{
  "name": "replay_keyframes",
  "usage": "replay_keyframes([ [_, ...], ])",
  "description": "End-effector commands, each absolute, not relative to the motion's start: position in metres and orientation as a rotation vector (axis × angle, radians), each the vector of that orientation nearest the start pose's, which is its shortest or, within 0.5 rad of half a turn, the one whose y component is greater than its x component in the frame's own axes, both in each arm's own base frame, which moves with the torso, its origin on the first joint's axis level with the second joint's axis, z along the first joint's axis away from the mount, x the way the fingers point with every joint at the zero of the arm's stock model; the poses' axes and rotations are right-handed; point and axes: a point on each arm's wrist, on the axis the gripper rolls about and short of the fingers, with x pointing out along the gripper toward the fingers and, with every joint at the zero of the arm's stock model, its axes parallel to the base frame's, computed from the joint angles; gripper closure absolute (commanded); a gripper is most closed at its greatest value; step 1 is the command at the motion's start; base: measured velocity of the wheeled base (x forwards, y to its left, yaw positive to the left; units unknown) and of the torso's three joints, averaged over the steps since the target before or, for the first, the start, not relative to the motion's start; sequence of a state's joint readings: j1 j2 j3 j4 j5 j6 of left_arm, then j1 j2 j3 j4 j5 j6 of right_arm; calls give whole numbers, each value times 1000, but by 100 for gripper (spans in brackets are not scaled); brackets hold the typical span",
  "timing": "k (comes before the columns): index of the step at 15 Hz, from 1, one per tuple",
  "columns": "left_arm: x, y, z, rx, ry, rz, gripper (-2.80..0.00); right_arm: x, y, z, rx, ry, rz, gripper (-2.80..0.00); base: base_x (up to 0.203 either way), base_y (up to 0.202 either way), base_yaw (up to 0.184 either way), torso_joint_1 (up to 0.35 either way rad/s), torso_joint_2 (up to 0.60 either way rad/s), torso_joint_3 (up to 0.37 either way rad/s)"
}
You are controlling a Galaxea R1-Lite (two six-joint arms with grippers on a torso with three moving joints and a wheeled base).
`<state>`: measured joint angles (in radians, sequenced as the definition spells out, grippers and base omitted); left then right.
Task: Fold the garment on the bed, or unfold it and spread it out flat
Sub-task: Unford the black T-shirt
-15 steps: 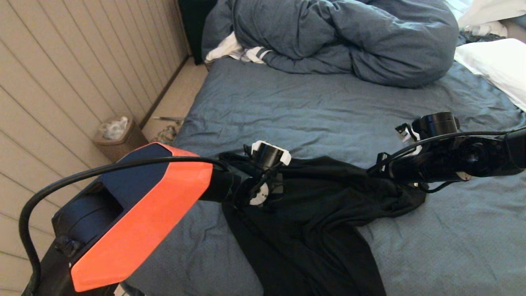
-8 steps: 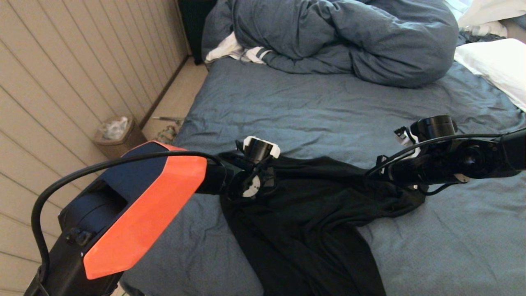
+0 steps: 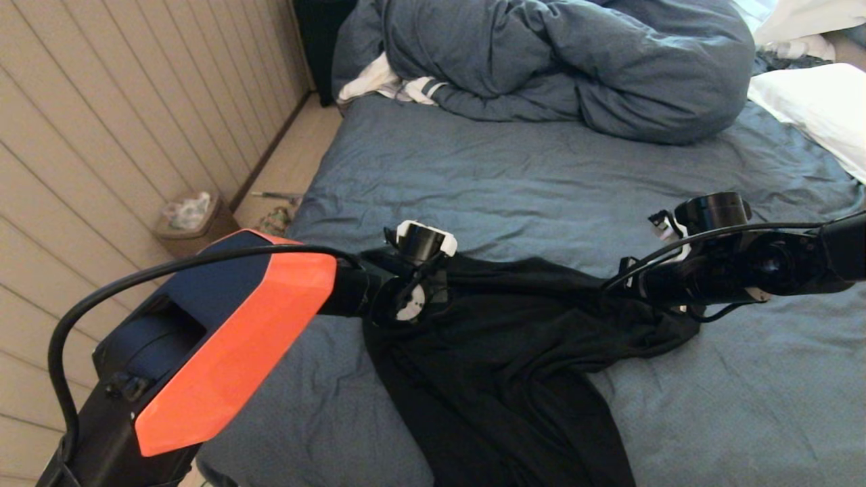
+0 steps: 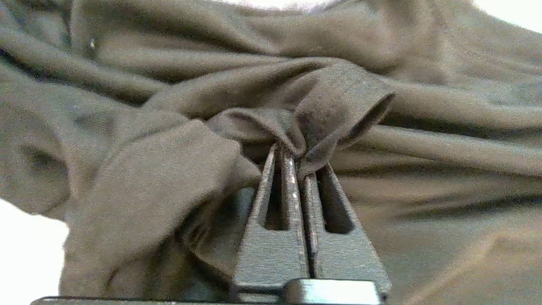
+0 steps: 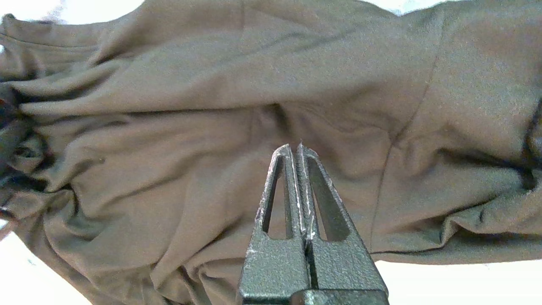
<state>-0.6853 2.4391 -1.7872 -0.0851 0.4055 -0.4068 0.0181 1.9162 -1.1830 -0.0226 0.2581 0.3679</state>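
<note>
This is a home bedroom: a wide bed (image 3: 541, 182) in a wrinkled slate-blue sheet carries a bunched blue-grey duvet (image 3: 575, 61) and white pillows (image 3: 815, 108), beside a paneled wall (image 3: 101, 122) and a small wastebasket (image 3: 193, 223) on the floor.

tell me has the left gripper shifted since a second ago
Yes. In the head view the left gripper has slid slightly left, toward the wall side, and it is now shut on the garment.

Soft even room light; wrist views grainy, backgrounds overexposed.
</note>
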Motion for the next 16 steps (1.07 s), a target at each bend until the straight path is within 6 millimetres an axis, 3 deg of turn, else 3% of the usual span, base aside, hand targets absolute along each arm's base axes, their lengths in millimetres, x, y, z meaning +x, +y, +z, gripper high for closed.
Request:
replay_keyframes([
  [1,389,-306,108,-118,506,-169,0,359,12,153,436,755,132,0,0,0,0,0,0,0],
  [6,383,-282,157,-166,437,-155,0,358,12,155,437,751,132,0,0,0,0,0,0,0],
  [9,401,-234,172,-191,411,-58,0,358,12,155,437,750,132,0,0,0,0,0,0,0],
  [11,412,-190,175,-205,416,31,0,358,12,155,438,750,131,0,0,0,0,0,0,0],
  [13,409,-152,179,-221,437,82,0,358,12,155,437,750,132,0,0,0,0,0,0,0],
  [16,389,-116,178,-241,493,95,0,358,13,156,437,749,134,0,0,0,0,0,0,0],
])
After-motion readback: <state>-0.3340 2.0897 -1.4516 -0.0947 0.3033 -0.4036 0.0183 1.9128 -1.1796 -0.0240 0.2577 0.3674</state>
